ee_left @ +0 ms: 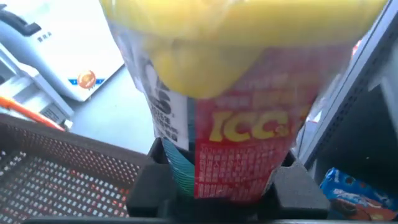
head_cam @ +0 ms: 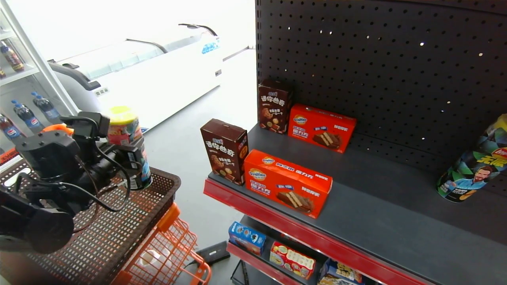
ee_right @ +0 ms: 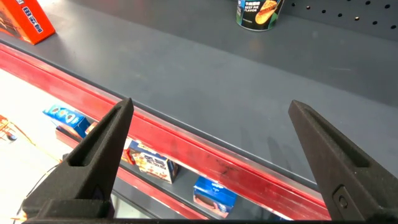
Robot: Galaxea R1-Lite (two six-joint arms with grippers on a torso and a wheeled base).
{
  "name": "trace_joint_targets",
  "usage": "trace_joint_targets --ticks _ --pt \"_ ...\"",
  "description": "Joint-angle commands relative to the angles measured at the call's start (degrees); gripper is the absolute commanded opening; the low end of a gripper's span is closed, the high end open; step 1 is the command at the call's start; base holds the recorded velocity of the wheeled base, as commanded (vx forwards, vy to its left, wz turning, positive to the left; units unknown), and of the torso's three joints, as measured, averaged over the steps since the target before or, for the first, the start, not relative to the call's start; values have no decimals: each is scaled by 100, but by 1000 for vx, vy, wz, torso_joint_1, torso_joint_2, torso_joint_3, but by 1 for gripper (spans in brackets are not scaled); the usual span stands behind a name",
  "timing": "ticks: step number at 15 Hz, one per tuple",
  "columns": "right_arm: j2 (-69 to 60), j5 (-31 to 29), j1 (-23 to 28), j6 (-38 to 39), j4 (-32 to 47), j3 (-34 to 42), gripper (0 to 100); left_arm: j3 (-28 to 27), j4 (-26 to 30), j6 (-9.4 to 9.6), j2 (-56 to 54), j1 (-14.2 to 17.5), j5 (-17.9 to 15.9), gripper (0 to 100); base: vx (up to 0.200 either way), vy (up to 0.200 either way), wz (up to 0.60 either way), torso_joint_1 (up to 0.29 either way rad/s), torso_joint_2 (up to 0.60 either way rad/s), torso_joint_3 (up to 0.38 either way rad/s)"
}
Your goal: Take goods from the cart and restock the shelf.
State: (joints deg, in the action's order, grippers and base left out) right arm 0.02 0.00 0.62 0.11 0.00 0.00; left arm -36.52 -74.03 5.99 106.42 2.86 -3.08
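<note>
At the left of the head view, the left tool (head_cam: 133, 157) is closed around a tall snack canister (head_cam: 126, 132) with a yellow lid. It clamps the canister around the middle of its body, so the lid stands above the fingers. The canister is upright over the far right corner of the brown mesh basket (head_cam: 119, 221), which sits on top of the orange cart (head_cam: 166, 253). Its base appears to hang just clear of the basket rim, though the arm hides that spot. In the left wrist view, a black finger pad (ee_left: 155, 183) presses on each side of the canister's (ee_left: 245, 124) red and teal wrap.

At the upper left, a white chest freezer (head_cam: 158, 67) stands behind the cart.

In the centre is the shelf (head_cam: 376, 213), a dark board with a red front edge and a black pegboard back. At its front left corner, a brown biscuit box (head_cam: 225, 151) stands touching an orange wafer box (head_cam: 287, 183). Behind them, near the pegboard, a second brown box (head_cam: 274, 105) stands just beside a second orange box (head_cam: 321, 127). At the far right is a dark printed can (head_cam: 473, 166), well apart from the boxes.

In the right wrist view, the right tool (ee_right: 210, 106) is spread wide and holds nothing. It hangs over the shelf's red front edge (ee_right: 205, 152), with the printed can (ee_right: 258, 12) beyond it.
</note>
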Motion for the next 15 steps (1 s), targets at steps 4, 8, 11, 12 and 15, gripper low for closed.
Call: trace_joint_targets --ticks 4,8,11,12,15 --pt "-2 0 -1 -2 0 0 100 207 741 25 -1783 -761 -43 0 0 0 0 0 0 0" --pt "-2 0 -1 7 0 0 100 699 882 43 -2469 -1798 -245 0 0 0 0 0 0 0" --pt "-2 0 -1 -2 0 0 100 989 873 -106 -2794 -2545 -421 0 0 0 0 0 0 0" --pt "-2 0 -1 -2 0 0 100 1139 891 -133 -2926 -2756 -562 0 0 0 0 0 0 0" --pt "-2 0 -1 -2 0 0 100 1306 899 -142 -3013 -3371 -588 0 0 0 0 0 0 0"
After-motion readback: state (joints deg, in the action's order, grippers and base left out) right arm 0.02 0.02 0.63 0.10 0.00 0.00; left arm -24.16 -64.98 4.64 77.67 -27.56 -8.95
